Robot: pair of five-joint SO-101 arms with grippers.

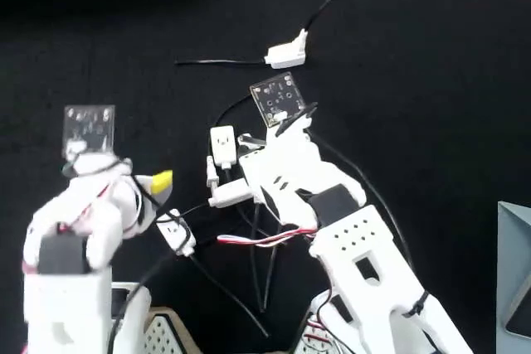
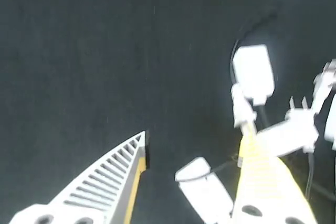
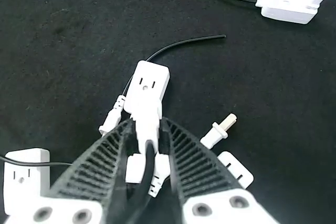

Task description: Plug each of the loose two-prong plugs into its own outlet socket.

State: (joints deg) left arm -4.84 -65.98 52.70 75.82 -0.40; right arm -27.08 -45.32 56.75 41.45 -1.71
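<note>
Gripping a white plug (image 3: 146, 113) with the right hand (image 3: 146, 123), touching an outlet socket (image 3: 151, 82); holding the left hand (image 2: 194, 137) wide open, empty, over the black bench (image 2: 79, 51).

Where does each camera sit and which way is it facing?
High view: fixed above, looking down on the table; left arm and right arm show.
Left wrist view: on the left arm, facing the table past its open jaws.
Right wrist view: on the right arm, facing down past jaws shut on a plug.
Shared: all three show one white outlet.
</note>
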